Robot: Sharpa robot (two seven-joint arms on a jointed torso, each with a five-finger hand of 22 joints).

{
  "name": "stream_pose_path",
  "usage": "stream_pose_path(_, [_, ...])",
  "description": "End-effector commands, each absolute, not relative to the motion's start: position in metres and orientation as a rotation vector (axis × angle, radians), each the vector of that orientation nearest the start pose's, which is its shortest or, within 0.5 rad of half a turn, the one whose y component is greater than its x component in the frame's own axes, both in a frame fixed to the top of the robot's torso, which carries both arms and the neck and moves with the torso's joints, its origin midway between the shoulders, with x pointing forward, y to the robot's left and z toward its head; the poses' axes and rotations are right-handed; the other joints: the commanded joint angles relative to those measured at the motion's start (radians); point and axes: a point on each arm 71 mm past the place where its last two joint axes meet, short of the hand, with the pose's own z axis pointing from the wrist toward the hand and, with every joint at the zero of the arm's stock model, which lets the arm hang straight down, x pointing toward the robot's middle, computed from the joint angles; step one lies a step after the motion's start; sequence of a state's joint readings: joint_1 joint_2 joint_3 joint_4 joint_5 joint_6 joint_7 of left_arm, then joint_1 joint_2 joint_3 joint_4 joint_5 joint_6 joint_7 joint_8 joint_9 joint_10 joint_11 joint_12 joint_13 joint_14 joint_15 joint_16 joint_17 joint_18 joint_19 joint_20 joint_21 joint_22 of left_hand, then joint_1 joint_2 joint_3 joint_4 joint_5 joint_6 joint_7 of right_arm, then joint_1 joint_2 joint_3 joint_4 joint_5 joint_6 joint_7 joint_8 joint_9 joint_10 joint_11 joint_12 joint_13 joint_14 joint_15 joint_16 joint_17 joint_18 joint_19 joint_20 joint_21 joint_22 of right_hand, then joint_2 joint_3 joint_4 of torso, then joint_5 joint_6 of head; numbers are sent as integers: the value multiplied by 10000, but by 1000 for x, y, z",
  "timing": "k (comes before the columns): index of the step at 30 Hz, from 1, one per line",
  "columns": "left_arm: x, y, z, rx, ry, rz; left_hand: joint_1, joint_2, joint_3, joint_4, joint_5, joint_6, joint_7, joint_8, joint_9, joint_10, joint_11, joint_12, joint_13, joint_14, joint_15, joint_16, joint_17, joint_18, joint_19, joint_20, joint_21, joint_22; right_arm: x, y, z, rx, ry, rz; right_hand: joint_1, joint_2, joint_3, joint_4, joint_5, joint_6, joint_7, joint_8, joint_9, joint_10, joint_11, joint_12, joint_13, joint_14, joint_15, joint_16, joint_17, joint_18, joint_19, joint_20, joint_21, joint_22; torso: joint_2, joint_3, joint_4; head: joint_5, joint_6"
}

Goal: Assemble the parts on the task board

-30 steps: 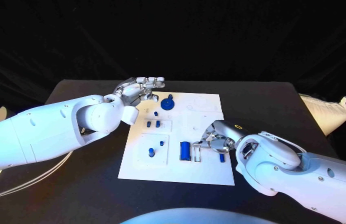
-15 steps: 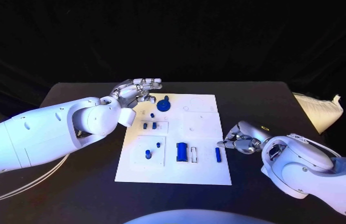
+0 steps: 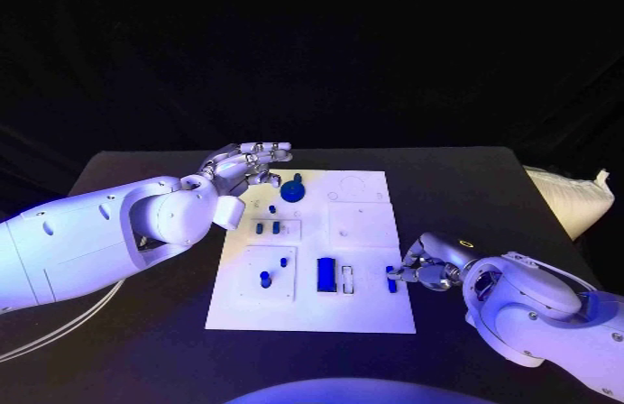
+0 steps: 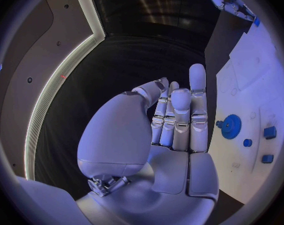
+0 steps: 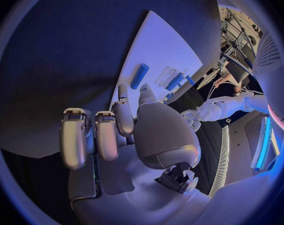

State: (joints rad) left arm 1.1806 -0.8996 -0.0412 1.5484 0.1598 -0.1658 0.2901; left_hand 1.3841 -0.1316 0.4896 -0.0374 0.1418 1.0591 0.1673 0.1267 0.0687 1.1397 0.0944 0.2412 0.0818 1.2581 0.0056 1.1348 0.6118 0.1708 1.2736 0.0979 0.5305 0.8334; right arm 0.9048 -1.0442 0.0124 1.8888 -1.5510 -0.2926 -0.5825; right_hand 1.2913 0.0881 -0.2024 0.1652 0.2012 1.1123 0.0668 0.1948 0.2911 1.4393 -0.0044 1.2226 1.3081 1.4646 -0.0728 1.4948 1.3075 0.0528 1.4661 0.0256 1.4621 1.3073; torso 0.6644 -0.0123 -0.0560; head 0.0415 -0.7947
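Here the fingers point(image 4: 179, 115) of the left hand point(image 3: 244, 165) stand nearly straight and side by side, thumb set apart, with nothing between them; the hand hovers off the task board's point(image 3: 364, 314) ten o'clock corner, near the blue gear-shaped part point(image 3: 294, 188) at the board's eleven o'clock. Behind it the white left arm point(image 3: 91, 237) slopes away toward eight o'clock of the table point(image 3: 130, 350). The fingers point(image 5: 98, 135) of the right hand point(image 3: 429, 264) are curled inward with nothing seen in them, and the hand sits at the board's four o'clock edge, just beside a short blue pin point(image 3: 390, 280) lying flat there; whether a fingertip touches that pin I cannot tell. The right arm point(image 3: 540, 309) runs off toward four o'clock. On the white board, a blue rectangular block point(image 3: 326, 275) lies at six o'clock beside a pale narrow slot piece point(image 3: 349, 280). At seven o'clock two small blue pegs point(image 3: 267, 279) sit in a square outline, and at nine o'clock two small blue pieces point(image 3: 267, 228) sit in another marked square.
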Motion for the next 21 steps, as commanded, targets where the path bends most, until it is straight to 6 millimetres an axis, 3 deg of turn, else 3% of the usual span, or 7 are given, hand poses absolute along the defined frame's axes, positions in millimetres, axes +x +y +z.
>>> stream_pose_path(1, [478,222,-194,-13415,15263,-16576,-91,21,-52,11,29,-61,43,43,-13,-76,-3,69,-14,-44,1,-44,-10,100,-60,20,-67,-9,365,-211,-264,464,19954,3760,105,14,26,-45,-39,99,1,-15,6,60,-67,13,8,788,-45,-14,1099,-120,327,45,-50,1003,12,-2,17,29,-19])
stream_pose_path(16, [478,223,-194,-13437,15281,-16525,-85,33,-49,-3,32,-62,41,47,-12,-86,-5,87,-15,-52,-1,-38,-14,103,-66,21,-73,-13,365,-200,-271,-554,20181,3468,364,-53,119,-246,-134,214,-58,-21,58,29,-122,-75,-25,779,-97,-37,1063,-108,304,3,-84,962,13,-26,56,1,-54])
stream_pose_path(18, [478,223,-194,-13440,15287,-16522,-85,33,-49,-3,32,-62,41,47,-12,-86,-5,87,-15,-52,-1,-38,-14,103,-66,21,-73,-13,366,-199,-273,-1064,20221,3207,561,-87,194,-400,-366,203,-54,-56,71,-1,-123,-135,-51,771,-104,-56,1035,-102,286,-10,-110,933,11,-28,63,4,-59])
stream_pose_path(21, [478,223,-194,-13444,15296,-16517,-85,33,-49,-3,32,-62,41,47,-12,-86,-5,87,-15,-52,-1,-38,-14,103,-66,21,-73,-13,368,-197,-276,-1756,20242,2854,812,-79,358,-584,-1125,202,-45,-102,88,-27,-119,-194,-71,764,-107,-73,1014,-97,271,-21,-133,910,12,-32,75,0,-74])
